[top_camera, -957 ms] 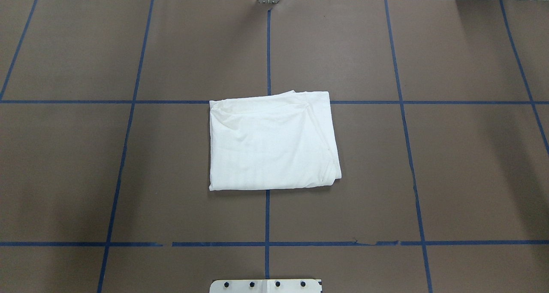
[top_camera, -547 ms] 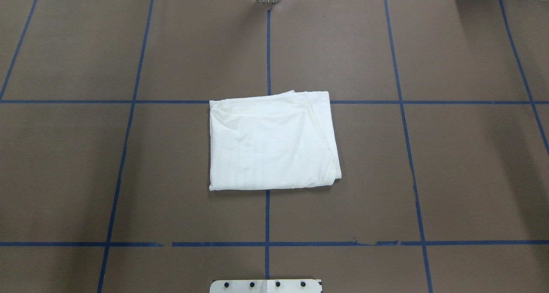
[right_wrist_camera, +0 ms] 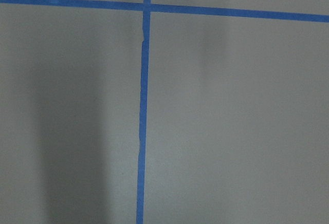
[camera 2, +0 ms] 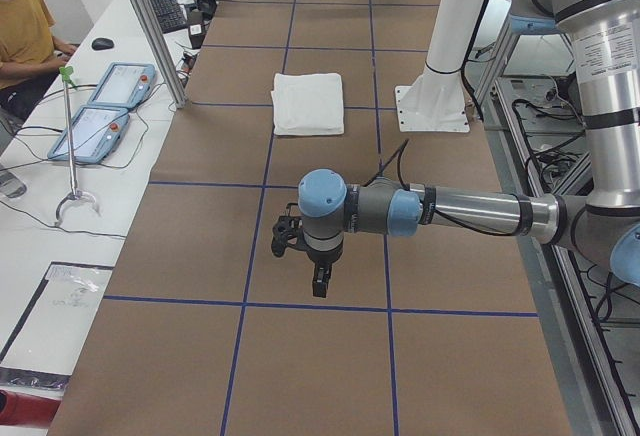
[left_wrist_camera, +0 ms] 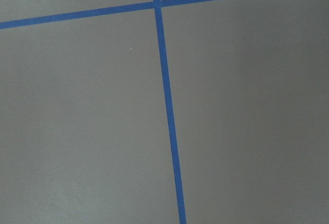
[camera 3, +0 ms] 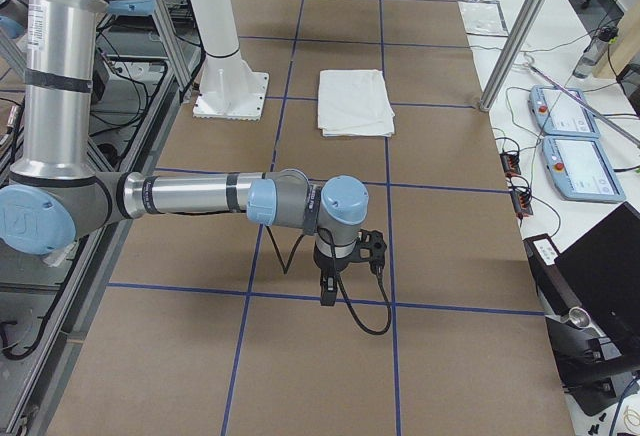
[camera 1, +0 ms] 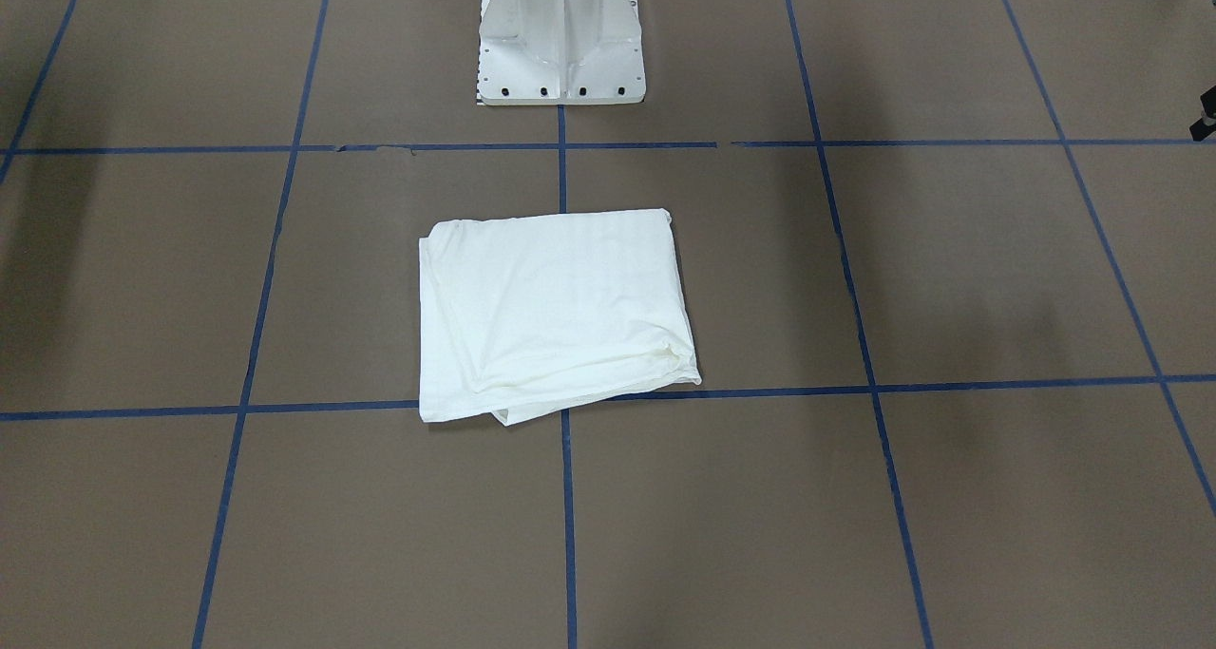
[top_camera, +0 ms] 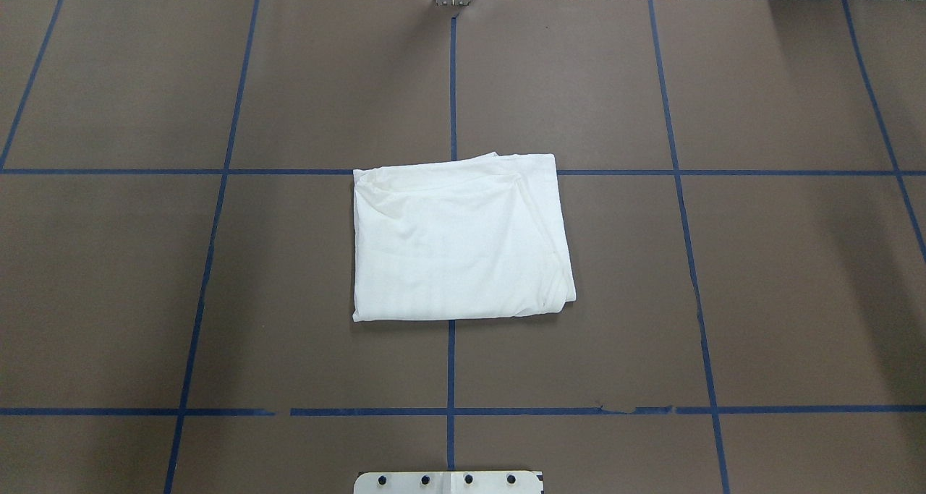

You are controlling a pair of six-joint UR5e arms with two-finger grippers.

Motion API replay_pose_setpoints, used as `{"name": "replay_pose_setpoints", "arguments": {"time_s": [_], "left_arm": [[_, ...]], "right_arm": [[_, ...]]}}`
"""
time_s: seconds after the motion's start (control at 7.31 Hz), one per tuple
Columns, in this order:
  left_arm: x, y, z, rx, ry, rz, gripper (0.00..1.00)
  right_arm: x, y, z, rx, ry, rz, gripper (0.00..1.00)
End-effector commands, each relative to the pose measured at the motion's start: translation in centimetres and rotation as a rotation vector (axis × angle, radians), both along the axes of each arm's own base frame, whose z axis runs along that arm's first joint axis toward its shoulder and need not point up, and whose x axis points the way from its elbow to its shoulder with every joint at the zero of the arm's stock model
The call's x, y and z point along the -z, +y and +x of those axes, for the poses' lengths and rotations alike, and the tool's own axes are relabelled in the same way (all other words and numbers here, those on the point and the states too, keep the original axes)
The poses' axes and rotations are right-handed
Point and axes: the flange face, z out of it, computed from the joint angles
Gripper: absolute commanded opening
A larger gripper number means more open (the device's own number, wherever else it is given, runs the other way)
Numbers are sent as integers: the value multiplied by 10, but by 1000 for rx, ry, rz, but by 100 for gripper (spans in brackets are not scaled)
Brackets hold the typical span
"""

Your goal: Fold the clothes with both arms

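white shirt folded flat, centre of table

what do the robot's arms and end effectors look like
The left arm and right arm are silver-grey tubes with light-blue joint caps and black bands. The left end effector and right end effector are black, with black cables trailing.

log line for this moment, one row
phase: fold looks done | T-shirt: folded, lying free | left gripper: off shirt, jaws unclear | right gripper: off shirt, jaws unclear
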Motion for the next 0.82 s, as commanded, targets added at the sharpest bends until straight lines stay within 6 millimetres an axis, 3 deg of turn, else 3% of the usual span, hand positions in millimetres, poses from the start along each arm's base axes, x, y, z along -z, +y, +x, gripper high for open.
{"name": "replay_pose_setpoints", "arguments": {"time_s": [0.0,0.41,0.68], "left_arm": [[6,-4,-1,6,-8,8,100],[11,-7,-1,2,-3,33,100],[-5,3,-4,1,-7,2,100]], "right_arm": [[3,-1,0,-1,0,6,100],[19,-1,6,-16,-2,38,100],[34,-1,7,-18,2,69,100]]}}
